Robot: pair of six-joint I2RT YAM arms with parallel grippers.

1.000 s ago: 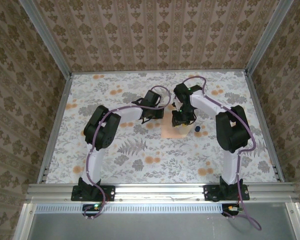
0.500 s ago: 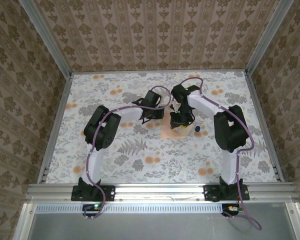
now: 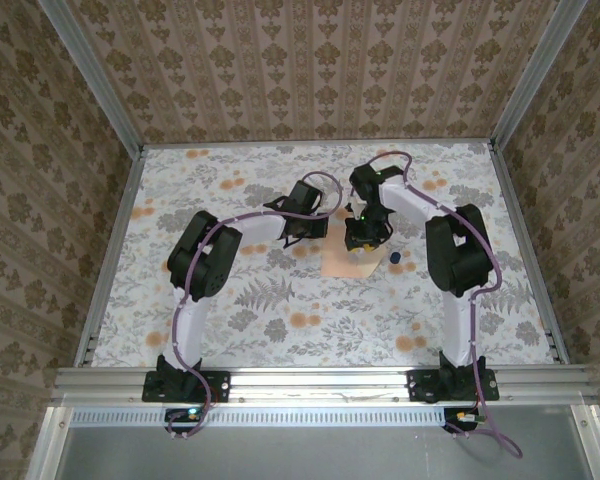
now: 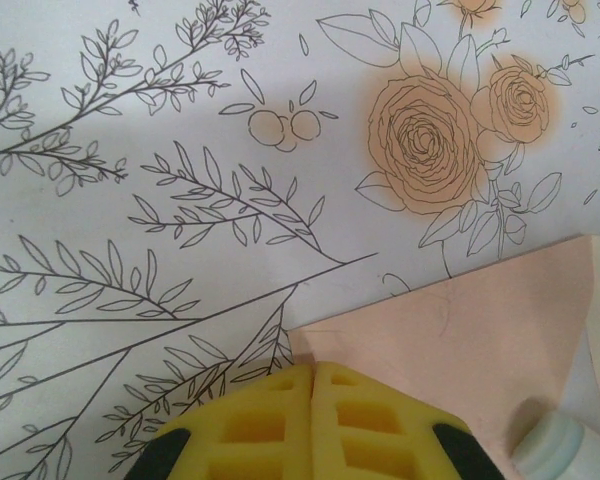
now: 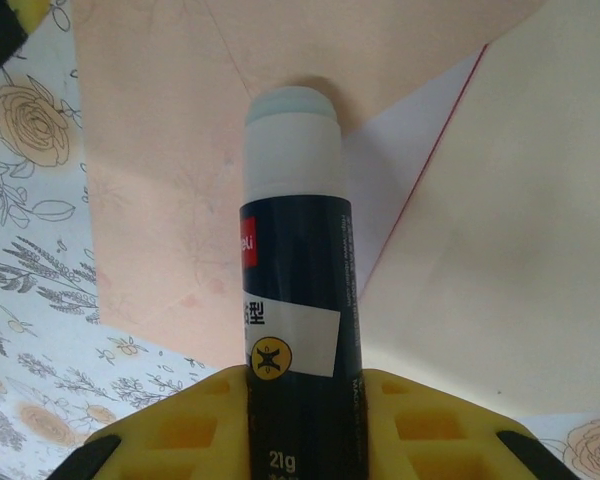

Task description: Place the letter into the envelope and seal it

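Observation:
The peach envelope (image 3: pixel 342 262) lies flat on the floral tablecloth between the two arms. My left gripper (image 4: pixel 312 372) is shut, its yellow fingertips pressed down on the far corner of the envelope (image 4: pixel 460 330). My right gripper (image 5: pixel 300 390) is shut on a dark glue stick (image 5: pixel 295 260), which points forward. The stick's pale tip rests against the envelope (image 5: pixel 170 170) and also shows in the left wrist view (image 4: pixel 565 450). A red-edged strip of the letter (image 5: pixel 420 178) shows just right of the tip; the rest of it is hidden.
A small dark blue cap (image 3: pixel 394 259) lies on the cloth just right of the envelope. Both grippers (image 3: pixel 320 235) (image 3: pixel 363 238) crowd the envelope's far edge. Patterned walls and metal rails (image 3: pixel 110 250) enclose the table.
The right gripper has shifted slightly over the envelope's far edge, the glue stick still in it. The left arm has stayed in place.

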